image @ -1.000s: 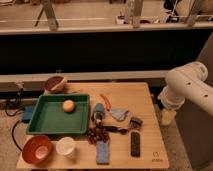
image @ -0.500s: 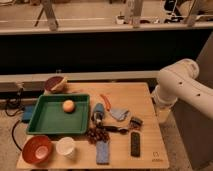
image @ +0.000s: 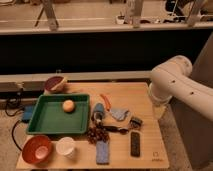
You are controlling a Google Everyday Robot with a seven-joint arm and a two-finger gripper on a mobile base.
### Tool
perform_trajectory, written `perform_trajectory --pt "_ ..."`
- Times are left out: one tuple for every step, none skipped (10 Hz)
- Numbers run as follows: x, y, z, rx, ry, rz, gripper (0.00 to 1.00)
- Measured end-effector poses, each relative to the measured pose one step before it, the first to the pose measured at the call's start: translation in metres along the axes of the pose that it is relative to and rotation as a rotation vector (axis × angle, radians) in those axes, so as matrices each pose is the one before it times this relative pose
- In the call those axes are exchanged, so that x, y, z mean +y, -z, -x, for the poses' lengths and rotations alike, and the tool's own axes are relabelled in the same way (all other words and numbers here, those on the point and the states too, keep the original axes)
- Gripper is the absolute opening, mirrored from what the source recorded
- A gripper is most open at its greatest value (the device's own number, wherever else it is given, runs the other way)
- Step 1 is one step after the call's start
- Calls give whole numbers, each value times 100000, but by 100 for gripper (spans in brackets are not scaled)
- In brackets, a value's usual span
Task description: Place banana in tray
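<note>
The arm (image: 176, 84) is shifting inward, its gripper (image: 159, 109) hanging at the tabletop's (image: 136, 94) 3 o'clock edge, jaws released, the tray (image: 50, 123) still awaiting the banana.

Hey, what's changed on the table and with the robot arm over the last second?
The robot arm swung slightly left and up at the right edge of the table, and its gripper hangs below it there. Nothing was visibly picked up or released. The green tray with the round fruit, the orange bowl, the white cup and the other items stayed put.
</note>
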State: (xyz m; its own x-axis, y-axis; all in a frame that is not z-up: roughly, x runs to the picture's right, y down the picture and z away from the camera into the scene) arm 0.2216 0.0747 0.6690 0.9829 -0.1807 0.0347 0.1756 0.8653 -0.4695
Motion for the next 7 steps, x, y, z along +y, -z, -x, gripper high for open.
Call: perform_trajectory --pt "-148 287 333 431 1632 -641 80" --pt "-265 180 408 117 1365 -574 80" --pt "-701 5 475 239 1821 -1061 80" --pt "-537 -63 442 96 1217 -622 80" --pt "-809 13 868 -25 2064 -957 80" --pt "-444 16 472 94 1310 -970 80" --pt "-488 168 346 230 1048 -1038 80"
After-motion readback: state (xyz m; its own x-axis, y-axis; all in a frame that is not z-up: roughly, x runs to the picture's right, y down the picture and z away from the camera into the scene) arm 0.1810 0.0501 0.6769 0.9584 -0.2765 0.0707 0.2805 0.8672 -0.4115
